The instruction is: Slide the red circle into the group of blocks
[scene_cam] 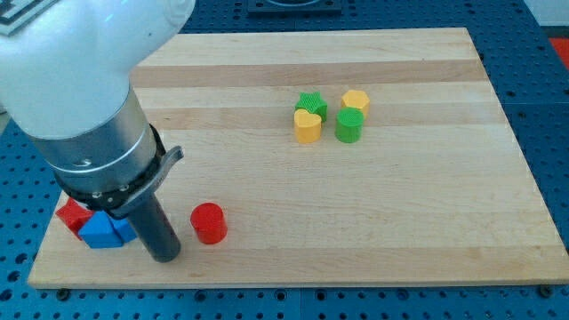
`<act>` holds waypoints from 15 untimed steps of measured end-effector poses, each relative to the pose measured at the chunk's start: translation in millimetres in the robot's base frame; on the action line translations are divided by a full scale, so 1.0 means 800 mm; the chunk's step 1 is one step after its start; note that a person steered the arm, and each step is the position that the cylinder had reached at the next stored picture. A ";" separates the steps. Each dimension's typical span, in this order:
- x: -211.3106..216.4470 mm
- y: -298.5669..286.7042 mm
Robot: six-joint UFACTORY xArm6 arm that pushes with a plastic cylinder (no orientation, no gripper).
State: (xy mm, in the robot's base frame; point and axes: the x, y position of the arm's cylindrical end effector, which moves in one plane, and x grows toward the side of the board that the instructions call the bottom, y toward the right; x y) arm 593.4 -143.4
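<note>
Rod end first: my tip rests on the desk near the view's bottom left corner, just to the view's left of the red circle, with a narrow strip of bare wood between them. No pincer is fitted to this arm, so nothing spreads, presses together or pinches; the rod alone stands upright beneath the large pale arm housing. Taking the red circle as landmark: further to its left, past the rod, lie a blue block and a red block, both partly hidden by the arm, so their shapes cannot be made out for certain. Well away from the red circle, toward the view's upper right, sits the group of four: a yellow heart nearest it, a green star just behind that, a green cylinder-like block beside the heart, and a yellow block furthest off. Between the red circle and this group, only open wooden surface shows.
</note>
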 end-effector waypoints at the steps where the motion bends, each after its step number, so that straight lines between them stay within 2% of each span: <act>1: -0.040 0.065; 2: -0.098 0.137; 3: -0.080 0.137; 4: -0.031 0.087; 5: -0.051 0.068; 6: -0.099 0.068; 8: -0.154 0.161; 10: -0.088 0.133; 12: -0.158 0.166; 13: -0.158 0.172; 14: -0.106 0.164; 15: -0.113 0.201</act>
